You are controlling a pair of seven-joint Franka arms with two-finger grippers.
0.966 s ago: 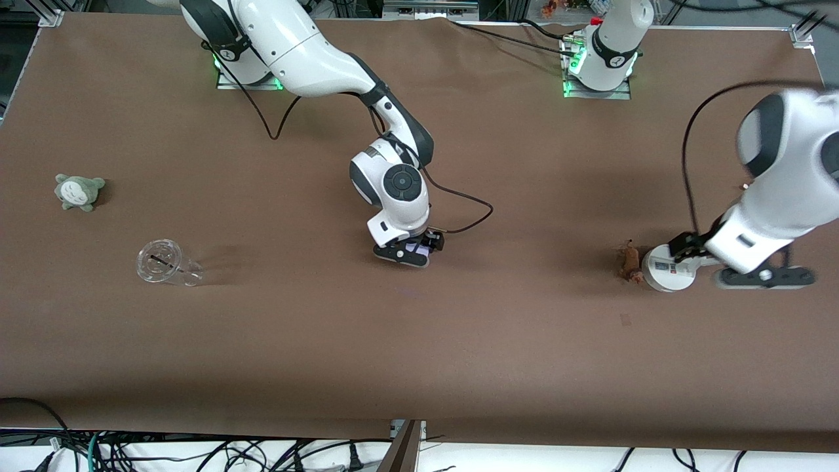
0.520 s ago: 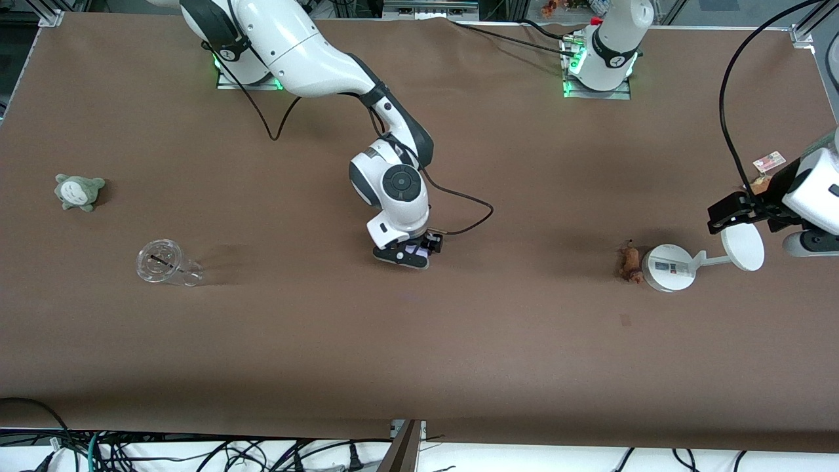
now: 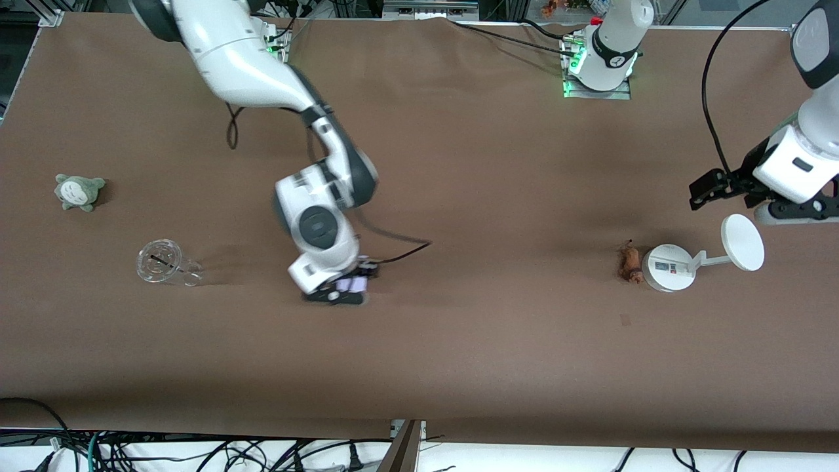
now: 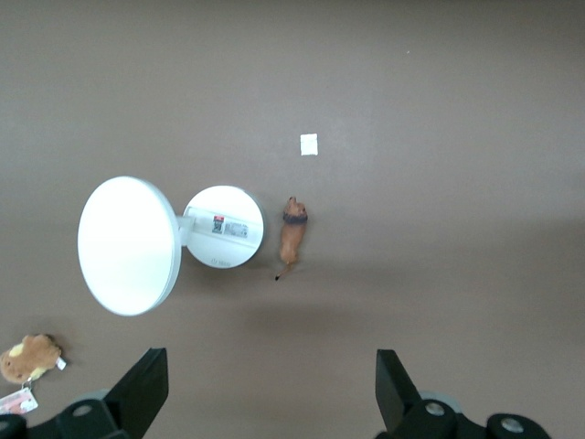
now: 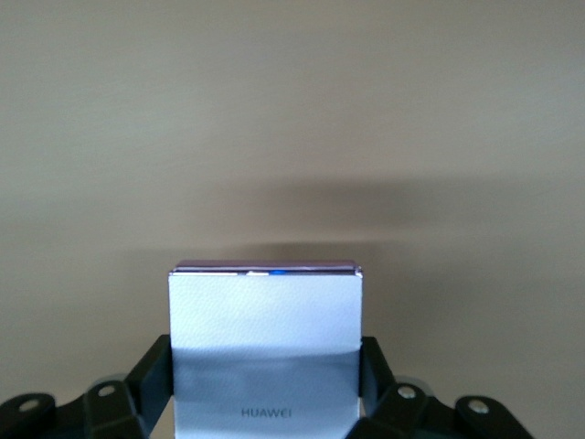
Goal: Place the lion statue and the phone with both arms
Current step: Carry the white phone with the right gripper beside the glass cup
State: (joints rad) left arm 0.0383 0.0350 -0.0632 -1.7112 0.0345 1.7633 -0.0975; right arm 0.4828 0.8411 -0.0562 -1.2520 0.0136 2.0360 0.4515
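Brown cloth-covered desk, both hands up.
Right hand clamped on pale lavender flat phone; left hand spread open above small orange-brown lion statue.

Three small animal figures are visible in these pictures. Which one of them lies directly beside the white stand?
The lion statue, the slim orange-brown figure against the white stand's round base. The grey-green plush lies toward the right arm's end; the brown plush lies apart.

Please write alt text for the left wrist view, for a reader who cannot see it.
The open left gripper hangs over the brown table, above the small orange-brown lion statue lying beside the round base of a white stand with a disc. A white paper scrap and a brown plush also lie there.
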